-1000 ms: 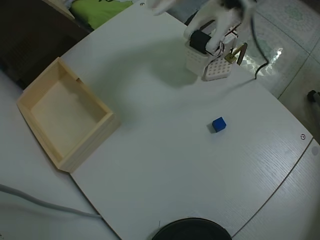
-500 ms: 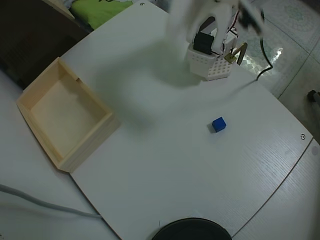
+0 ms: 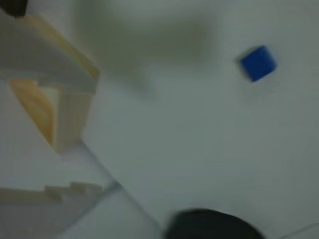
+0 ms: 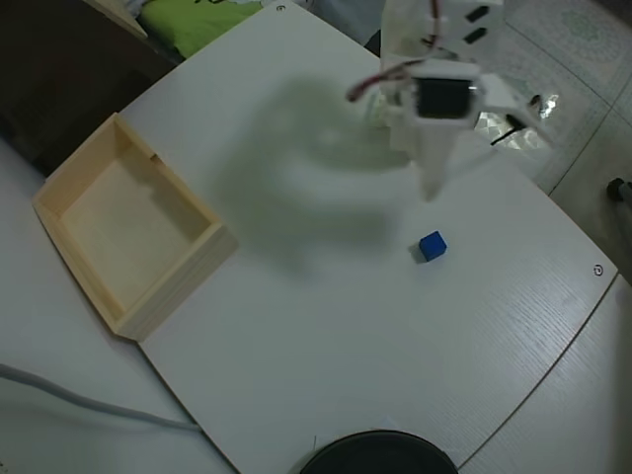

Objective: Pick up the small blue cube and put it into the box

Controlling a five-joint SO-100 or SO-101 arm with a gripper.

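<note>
A: What could go wrong from here?

B: A miss, I judge. In the overhead view the white arm's gripper tapers to a point above the small bright-blue cube, which sits on the white tabletop just beyond the tips, untouched. The cube is tiny; if the tips come down off-centre they could nudge it aside instead of straddling it.

A: Are the fingers open?

B: I cannot tell. From above they read as one narrow wedge, and the wrist view is too blurred to judge; they hold nothing. In that view the cube lies to the upper right.

A: Where is the shallow pale-wood box?

B: The box is well apart from the fingers, across the tabletop to the left in the overhead view, empty.

A: Anything in the way?

B: No. The tabletop between cube and box is bare. A round black object sits at the near edge, and a grey cable runs off beyond the box; neither blocks the path.
</note>
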